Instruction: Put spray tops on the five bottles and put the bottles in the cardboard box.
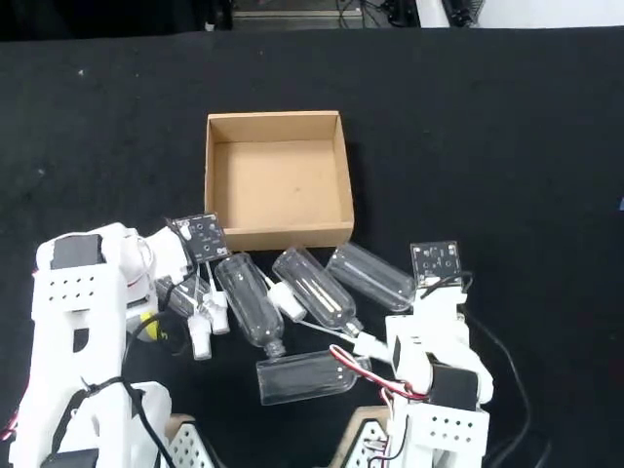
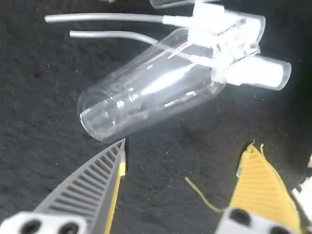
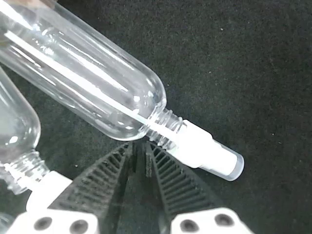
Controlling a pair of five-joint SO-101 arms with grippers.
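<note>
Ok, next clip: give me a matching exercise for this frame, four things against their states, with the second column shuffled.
Column 1
1. cardboard box
2. left end effector
3. right end effector
4. spray top nearest the right end effector

Column 2
A. fingers shut
B. white, sitting in the neck of a clear bottle, threads showing
C. brown, open side up
D. fingers wide apart

Pairs: 1-C, 2-D, 3-A, 4-B.
</note>
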